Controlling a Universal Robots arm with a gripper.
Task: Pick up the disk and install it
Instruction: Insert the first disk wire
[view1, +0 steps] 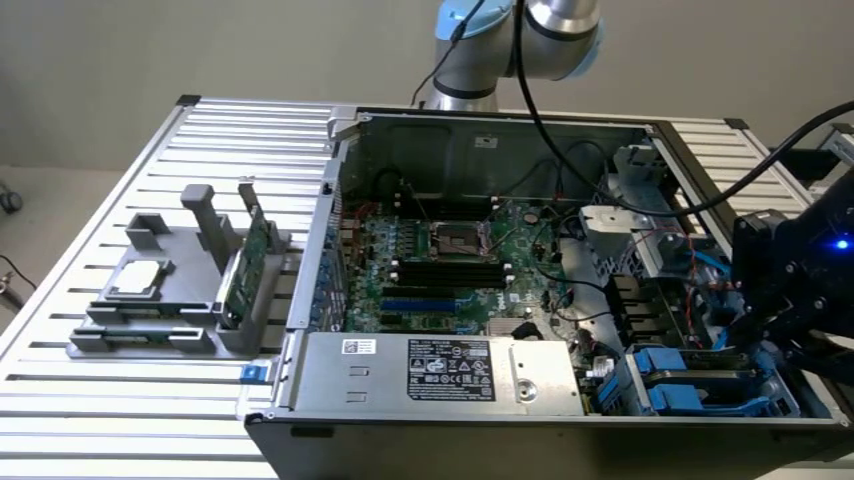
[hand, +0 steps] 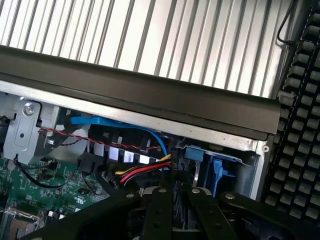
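The tool (view1: 787, 300) is seen low over the drive bays at the exterior view's right of the computer case (view1: 400, 420), its spread not discernible, the disk (view1: 694, 385) seated among blue carriers there, where loose cables (hand: 135, 172) could be snagged.

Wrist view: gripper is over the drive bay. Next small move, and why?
Probably a short, slow descent toward the disk. Its blue carrier sits in the bay just to the right of the gripper's fingertips. The red-and-yellow cable bundle runs close alongside, so I'd avoid any leftward drift.
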